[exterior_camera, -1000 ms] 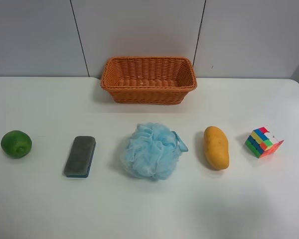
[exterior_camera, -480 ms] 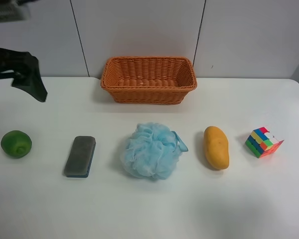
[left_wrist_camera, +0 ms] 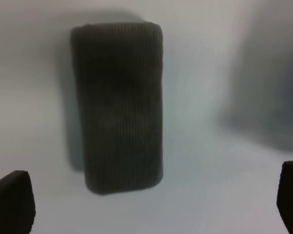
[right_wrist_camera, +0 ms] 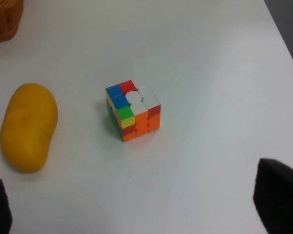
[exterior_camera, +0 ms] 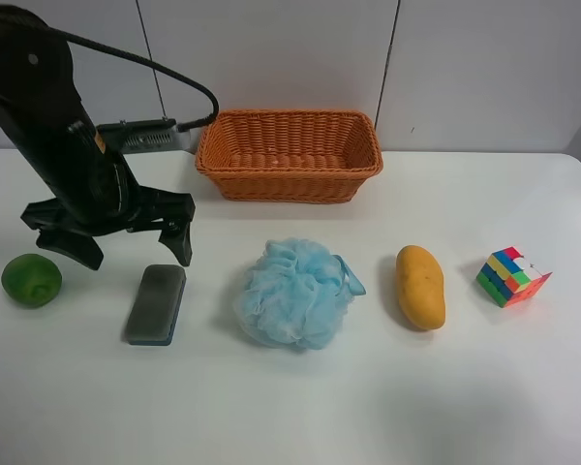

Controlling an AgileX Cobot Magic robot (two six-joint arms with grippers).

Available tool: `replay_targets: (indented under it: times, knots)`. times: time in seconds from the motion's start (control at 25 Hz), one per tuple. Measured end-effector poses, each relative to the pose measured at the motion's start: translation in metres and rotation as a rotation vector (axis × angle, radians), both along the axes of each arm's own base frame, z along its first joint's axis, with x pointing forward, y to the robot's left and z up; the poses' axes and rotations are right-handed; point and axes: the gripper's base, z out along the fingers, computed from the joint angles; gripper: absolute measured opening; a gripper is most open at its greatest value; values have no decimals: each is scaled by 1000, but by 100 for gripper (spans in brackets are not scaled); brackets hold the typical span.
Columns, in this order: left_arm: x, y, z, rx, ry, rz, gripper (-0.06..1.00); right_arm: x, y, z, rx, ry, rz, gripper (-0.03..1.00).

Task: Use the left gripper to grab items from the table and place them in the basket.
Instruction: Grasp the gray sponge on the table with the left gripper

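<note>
My left gripper (exterior_camera: 131, 247) is open, its black fingers (exterior_camera: 178, 240) spread wide just behind and above the grey block (exterior_camera: 156, 303) on the white table (exterior_camera: 368, 407). In the left wrist view the block (left_wrist_camera: 119, 105) lies ahead of the open gripper (left_wrist_camera: 150, 200), blurred. A green fruit (exterior_camera: 31, 280), light-blue pouf (exterior_camera: 295, 294), mango (exterior_camera: 420, 287) and puzzle cube (exterior_camera: 512, 275) lie in a row. The wicker basket (exterior_camera: 289, 155) stands empty at the back. My right gripper (right_wrist_camera: 139, 200) is open, looking at the cube (right_wrist_camera: 133, 110) and mango (right_wrist_camera: 28, 126).
The left arm's black cable (exterior_camera: 165, 73) loops over toward the basket's left end. A grey panelled wall (exterior_camera: 465, 68) rises behind the table. A corner of the basket (right_wrist_camera: 5, 19) shows in the right wrist view. The right arm is out of the exterior high view.
The left arm has come in from the upper left of the exterior high view and dropped to just behind the grey block, fingers spread. The items have not moved.
</note>
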Motion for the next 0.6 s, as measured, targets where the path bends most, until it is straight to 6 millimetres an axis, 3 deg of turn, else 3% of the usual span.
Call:
replay_targets:
  times: [0.28, 0.6]
  knots:
    - [-4, 1, -44, -20, 9, 35, 99, 0, 0, 0, 0, 0, 0, 99]
    - [3, -2, -74, -15, -1, 45, 99, 0, 0, 0, 0, 0, 0, 99]
